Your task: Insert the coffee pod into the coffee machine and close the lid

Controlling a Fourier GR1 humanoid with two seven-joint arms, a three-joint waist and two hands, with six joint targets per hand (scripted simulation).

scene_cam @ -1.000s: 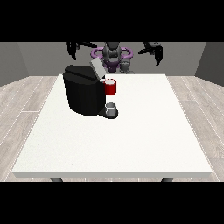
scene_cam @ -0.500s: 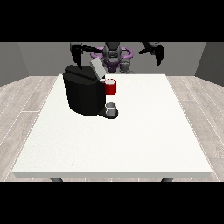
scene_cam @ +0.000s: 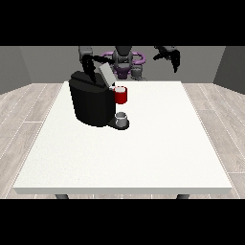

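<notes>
The black coffee machine (scene_cam: 92, 101) stands on the left half of the white table (scene_cam: 143, 153), with its grey lid (scene_cam: 106, 74) tilted up. A red thing at the machine (scene_cam: 121, 94) sits at its front. Below that, a grey thing (scene_cam: 122, 117) rests on the machine's base; I cannot tell whether it is the pod. The hand at the view's left (scene_cam: 88, 67) hangs just above the machine's back top, beside the raised lid. The hand at the view's right (scene_cam: 173, 58) is held high behind the table's far edge, fingers hanging relaxed, holding nothing.
The robot's torso (scene_cam: 124, 64) stands behind the far edge of the table. Wood floor surrounds the table on all sides.
The hand at the view's left has swung inward and down, from out beside the robot to just above the machine's back. The other hand has barely shifted.
</notes>
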